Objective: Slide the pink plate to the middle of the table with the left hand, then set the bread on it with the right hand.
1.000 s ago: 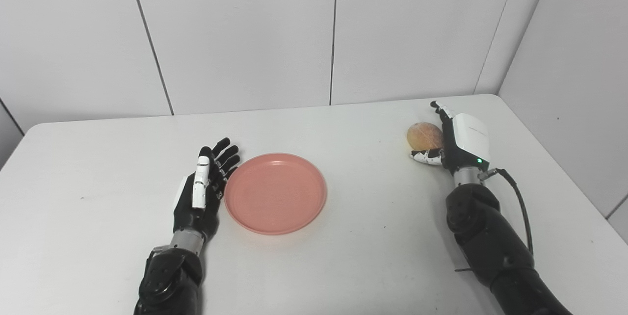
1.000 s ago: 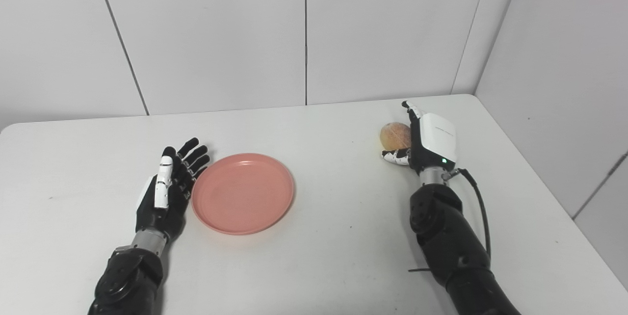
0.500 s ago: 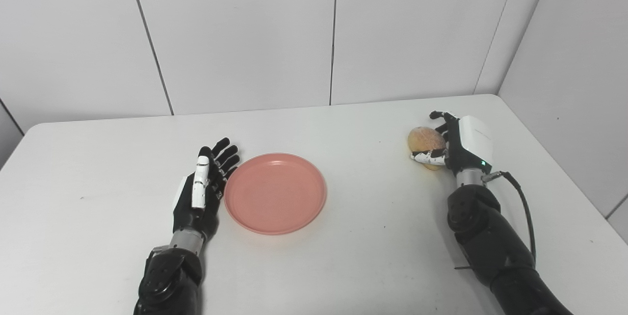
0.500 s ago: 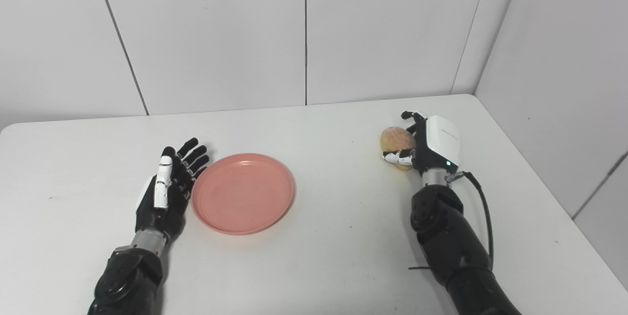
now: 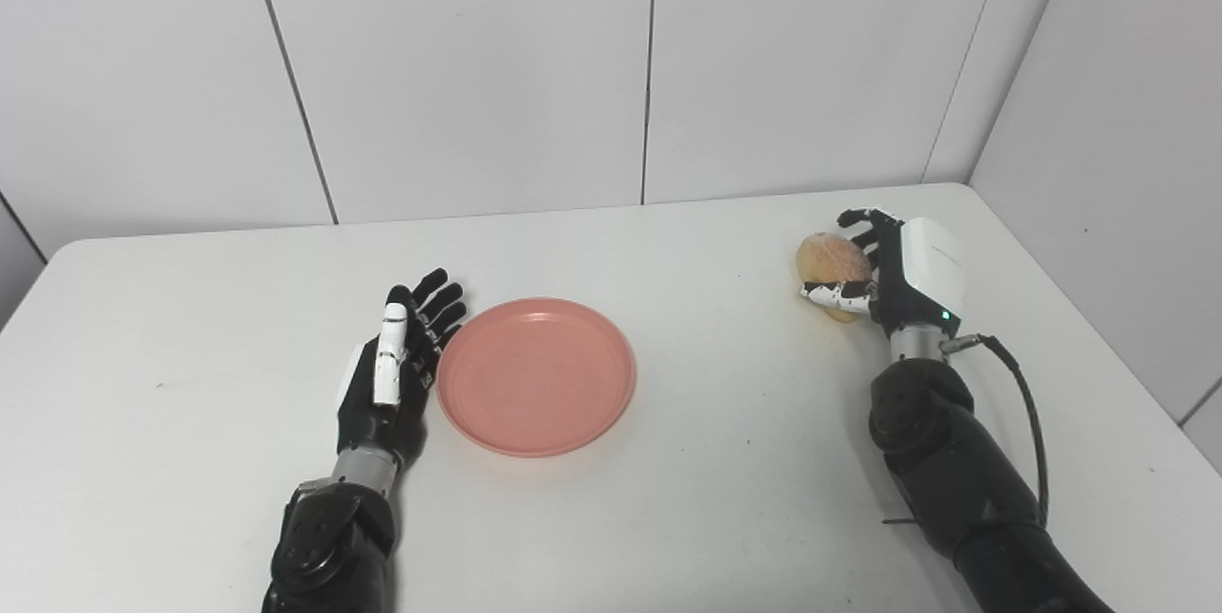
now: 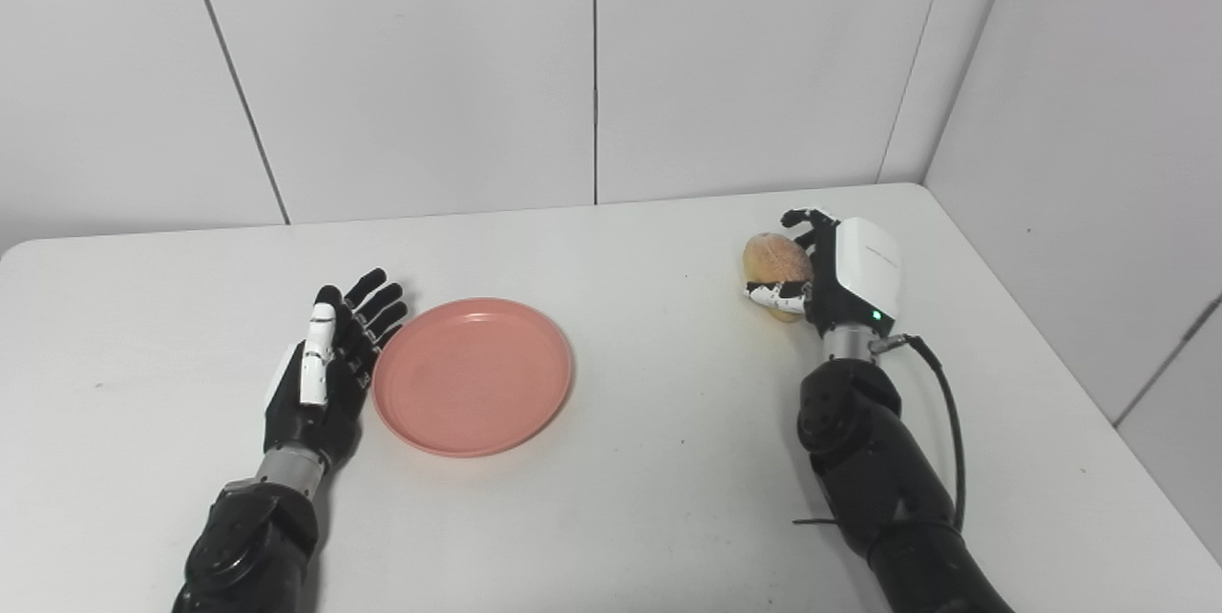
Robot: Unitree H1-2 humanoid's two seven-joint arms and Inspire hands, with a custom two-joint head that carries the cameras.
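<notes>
Left eye view: right hand [image 5: 893, 274] grips the bread [image 5: 832, 264]; the pink plate [image 5: 537, 376] lies at its eight o'clock, well apart, with the open left hand [image 5: 393, 374] touching its rim.

Two side-by-side head views, angled down, same table [image 5: 668, 517].

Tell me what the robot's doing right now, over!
Left hand open beside the plate. Right hand shut on the bread, fingers wrapped round it. Nothing between bread and plate.
</notes>
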